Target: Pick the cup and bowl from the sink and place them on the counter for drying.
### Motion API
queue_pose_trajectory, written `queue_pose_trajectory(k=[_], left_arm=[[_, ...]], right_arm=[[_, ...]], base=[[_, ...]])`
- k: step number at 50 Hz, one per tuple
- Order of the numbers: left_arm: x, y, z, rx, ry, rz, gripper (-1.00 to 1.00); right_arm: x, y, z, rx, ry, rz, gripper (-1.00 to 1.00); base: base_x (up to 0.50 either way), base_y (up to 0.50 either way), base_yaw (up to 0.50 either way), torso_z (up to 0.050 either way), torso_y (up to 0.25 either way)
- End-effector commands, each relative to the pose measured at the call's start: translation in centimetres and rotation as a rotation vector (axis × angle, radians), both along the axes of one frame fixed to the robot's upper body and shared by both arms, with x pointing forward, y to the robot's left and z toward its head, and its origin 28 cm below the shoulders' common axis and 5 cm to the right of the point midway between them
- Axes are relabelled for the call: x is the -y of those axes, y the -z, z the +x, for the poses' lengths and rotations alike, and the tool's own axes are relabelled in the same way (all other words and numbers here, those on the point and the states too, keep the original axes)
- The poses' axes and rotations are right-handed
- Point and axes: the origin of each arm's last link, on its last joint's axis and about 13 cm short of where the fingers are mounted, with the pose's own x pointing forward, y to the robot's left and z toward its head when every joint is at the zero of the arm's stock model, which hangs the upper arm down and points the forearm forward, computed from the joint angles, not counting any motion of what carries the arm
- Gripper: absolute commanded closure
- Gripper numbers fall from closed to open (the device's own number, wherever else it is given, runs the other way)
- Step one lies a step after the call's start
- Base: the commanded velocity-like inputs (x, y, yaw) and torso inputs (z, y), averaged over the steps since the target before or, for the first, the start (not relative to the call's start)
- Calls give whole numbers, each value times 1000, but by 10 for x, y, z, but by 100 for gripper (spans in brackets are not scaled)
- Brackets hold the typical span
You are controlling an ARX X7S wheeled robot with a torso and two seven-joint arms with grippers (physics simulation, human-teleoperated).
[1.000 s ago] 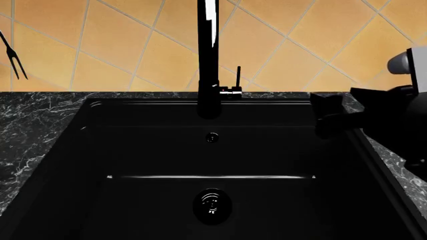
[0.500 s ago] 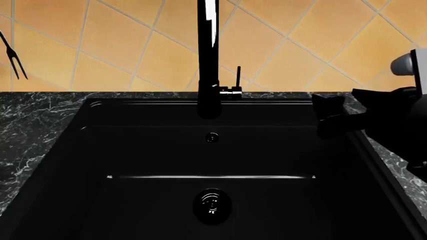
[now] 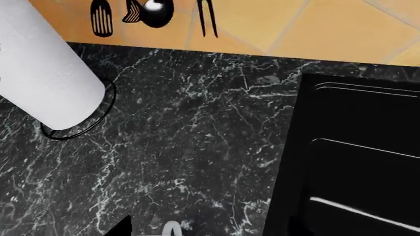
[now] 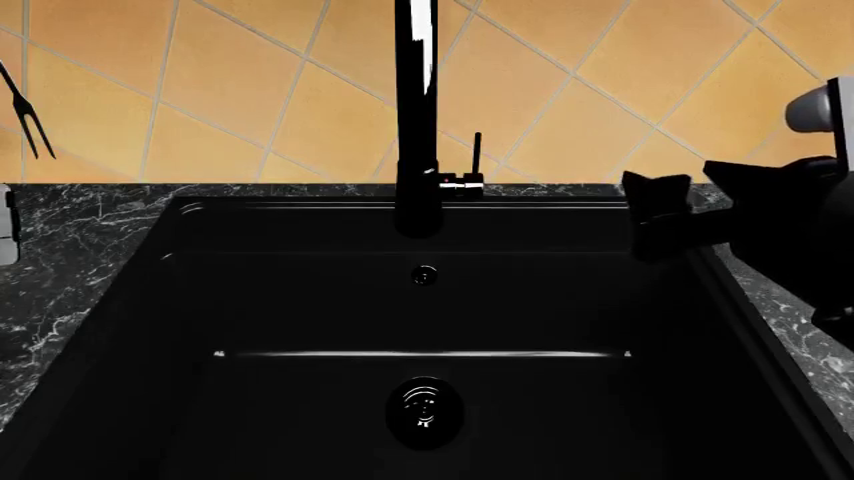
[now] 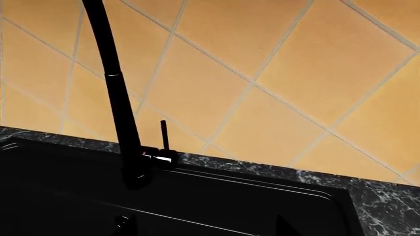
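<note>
My right gripper hangs over the sink's right rim, by the faucet; whether its jaws are open, I cannot tell. A sliver of my left gripper shows at the head view's left edge; cup and bowl are out of sight.

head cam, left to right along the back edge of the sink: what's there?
Sliver of left end effector → hanging fork → left stretch of counter → faucet → faucet lever → right end effector. The sink spans the middle below them; no cup or bowl shows in it.
</note>
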Motion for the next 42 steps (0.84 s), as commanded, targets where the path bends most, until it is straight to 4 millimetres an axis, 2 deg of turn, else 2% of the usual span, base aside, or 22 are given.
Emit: queue_pose_trajectory(k=[1, 11, 18, 19, 26, 35, 42], left_arm=[[39, -20, 12, 129, 208, 61, -100], [67, -30, 19, 188, 298, -19, -100], [71, -28, 20, 189, 316, -19, -100], [81, -25, 27, 236, 359, -98, -100], [93, -29, 30, 260, 428, -172, -100], [101, -30, 31, 274, 476, -162, -100], [103, -15, 30, 253, 513, -154, -100]], right_arm=[[-2, -3, 1, 19, 6, 3, -100], [-2, -3, -2, 32, 12, -2, -100], [-2, -2, -2, 35, 19, 14, -100], [-2, 0, -1, 42, 32, 23, -100], [-2, -1, 3, 56, 35, 31, -100], [-2, 2, 2, 70, 44, 58, -100], [-2, 7, 2, 78, 58, 62, -100]], base=[[0, 0, 0, 0, 0], [0, 0, 0, 0, 0], [0, 0, 0, 0, 0], [0, 0, 0, 0, 0], [0, 0, 0, 0, 0], [0, 0, 0, 0, 0], [0, 0, 0, 0, 0]])
